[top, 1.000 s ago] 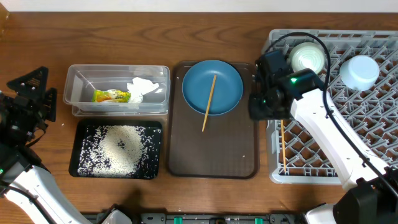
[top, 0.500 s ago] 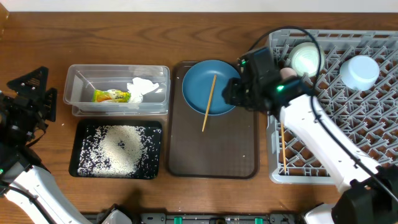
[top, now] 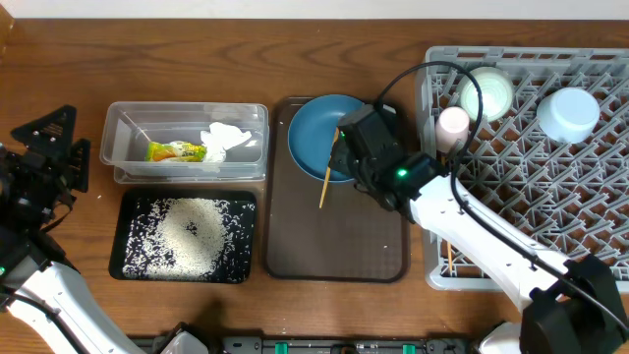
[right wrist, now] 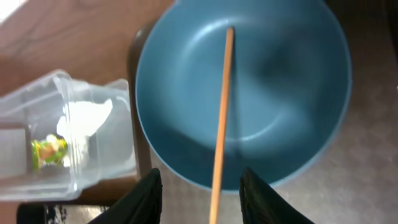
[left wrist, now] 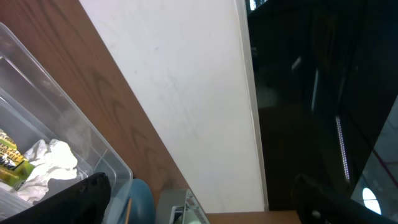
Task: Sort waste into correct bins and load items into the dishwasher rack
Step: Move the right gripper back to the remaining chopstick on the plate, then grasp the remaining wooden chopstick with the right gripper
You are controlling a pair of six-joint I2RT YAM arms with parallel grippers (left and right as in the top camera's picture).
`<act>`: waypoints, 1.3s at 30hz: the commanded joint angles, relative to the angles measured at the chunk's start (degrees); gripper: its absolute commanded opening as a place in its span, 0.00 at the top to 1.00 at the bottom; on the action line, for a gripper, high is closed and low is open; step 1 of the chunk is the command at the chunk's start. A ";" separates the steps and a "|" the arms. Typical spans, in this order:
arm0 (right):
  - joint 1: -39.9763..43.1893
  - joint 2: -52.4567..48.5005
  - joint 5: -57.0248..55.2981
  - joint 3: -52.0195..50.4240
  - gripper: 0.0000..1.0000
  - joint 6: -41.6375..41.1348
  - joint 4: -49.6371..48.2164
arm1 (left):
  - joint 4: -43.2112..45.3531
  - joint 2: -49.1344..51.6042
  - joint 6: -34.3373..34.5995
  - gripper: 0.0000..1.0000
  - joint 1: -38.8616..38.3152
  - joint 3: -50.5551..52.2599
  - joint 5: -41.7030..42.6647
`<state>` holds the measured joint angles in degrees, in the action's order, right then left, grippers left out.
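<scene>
A dark blue plate lies on the brown tray, with one wooden chopstick across it; both also show in the right wrist view, plate and chopstick. My right gripper hovers over them, open, its fingers either side of the chopstick. A second chopstick lies in the grey dishwasher rack, with the mint bowl, light blue bowl and pink cup. The clear tub holds the napkin and wrapper. Rice fills the black tray. My left gripper is open at the far left.
The brown tray sits between the bins and the rack. The right arm's cable loops over the rack's left edge. In the left wrist view the clear tub and a white wall show.
My right gripper has moved left from the rack's edge to above the plate and chopstick. The pink cup now shows in the rack. The left arm has not moved.
</scene>
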<state>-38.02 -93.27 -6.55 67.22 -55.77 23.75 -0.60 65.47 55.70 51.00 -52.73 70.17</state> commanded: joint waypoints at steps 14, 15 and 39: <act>-0.09 -8.52 -3.04 -0.20 0.64 1.66 -5.92 | 0.24 0.02 0.11 0.05 0.24 -0.74 0.76; -0.09 -9.27 -3.28 -0.20 0.64 1.68 -6.34 | 0.24 0.02 0.11 0.05 0.24 -0.74 0.79; 0.28 -13.79 -5.88 0.42 0.60 1.84 7.78 | 0.24 0.02 0.11 0.05 0.24 -0.74 0.76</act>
<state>-38.00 -107.42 -11.44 67.11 -54.61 30.26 -0.60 65.47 55.70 51.00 -52.73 70.17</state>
